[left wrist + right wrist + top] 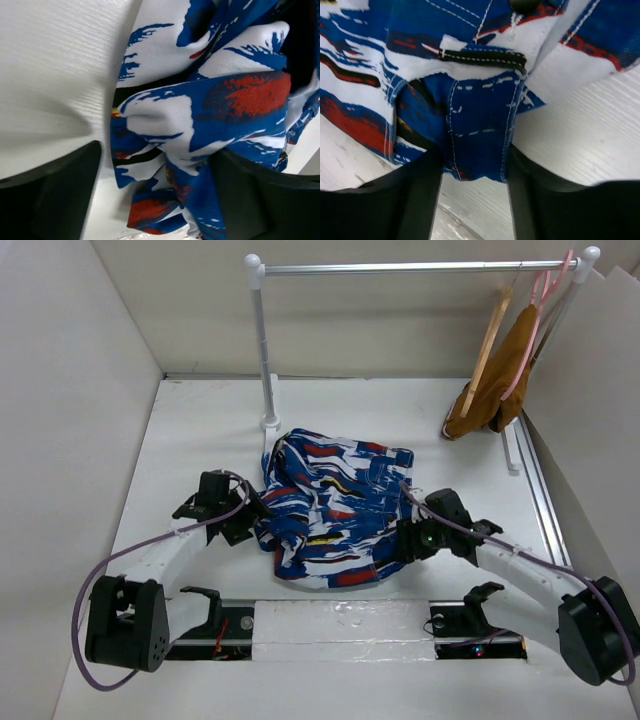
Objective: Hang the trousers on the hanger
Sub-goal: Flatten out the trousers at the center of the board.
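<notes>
The trousers (330,510) lie crumpled in a heap on the white table, bright blue with white, red and black streaks. My left gripper (256,512) is at their left edge. In the left wrist view it (155,200) is open, with bunched fabric (200,115) between the jaws, touching the right finger and apart from the left one. My right gripper (405,540) is at their right edge. In the right wrist view it (472,200) is half open around a stitched blue fold of the trousers (477,135). The tan wooden hanger (489,340) hangs from the rail at the back right.
A white rail stand (262,360) rises just behind the trousers, its bar (400,268) running right. A pink hanger (536,310) with a mustard-brown garment (497,390) hangs beside the wooden hanger. Walls close in on both sides. A taped strip (340,620) lies between the arm bases.
</notes>
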